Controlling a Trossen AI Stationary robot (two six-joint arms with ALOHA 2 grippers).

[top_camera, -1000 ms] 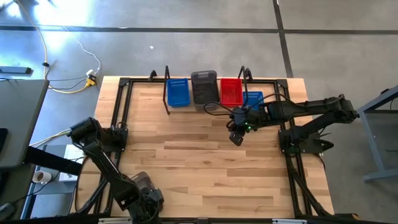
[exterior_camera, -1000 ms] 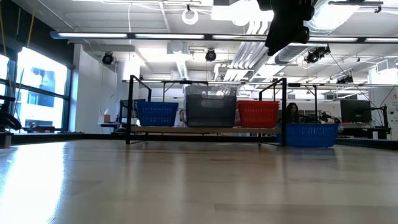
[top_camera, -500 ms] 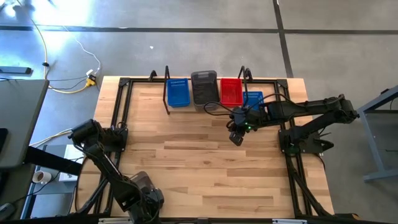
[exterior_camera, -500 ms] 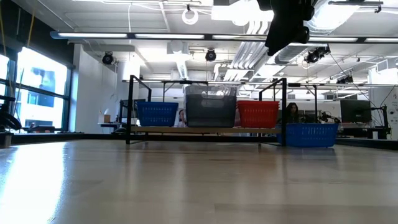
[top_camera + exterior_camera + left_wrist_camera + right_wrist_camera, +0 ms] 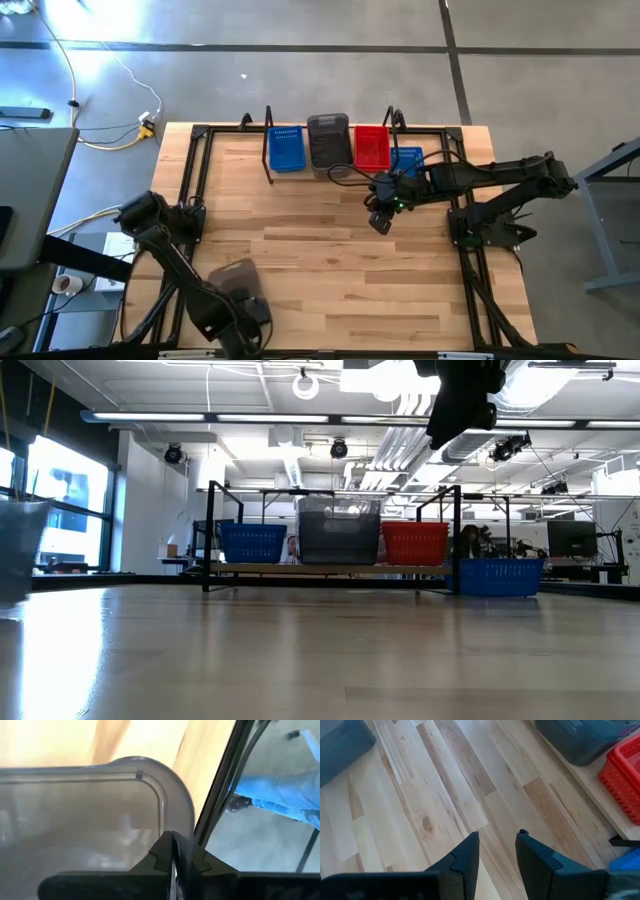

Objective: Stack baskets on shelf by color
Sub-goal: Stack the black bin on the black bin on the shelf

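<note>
The left gripper (image 5: 172,865) has just clamped its fingers on the rim of a smoky translucent grey plastic basket (image 5: 236,276) and lifts it at the near-left table corner, starting its carry toward the black wire shelf (image 5: 268,150). The right gripper (image 5: 497,851) hovers, fingers apart, before the shelf.

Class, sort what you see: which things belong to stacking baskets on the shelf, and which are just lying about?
Job: shelf; shelved blue basket; shelved grey basket; red basket; loose blue basket beside it; second grey basket in the shut left gripper.
Lying about: floor cables; grey desk.
</note>
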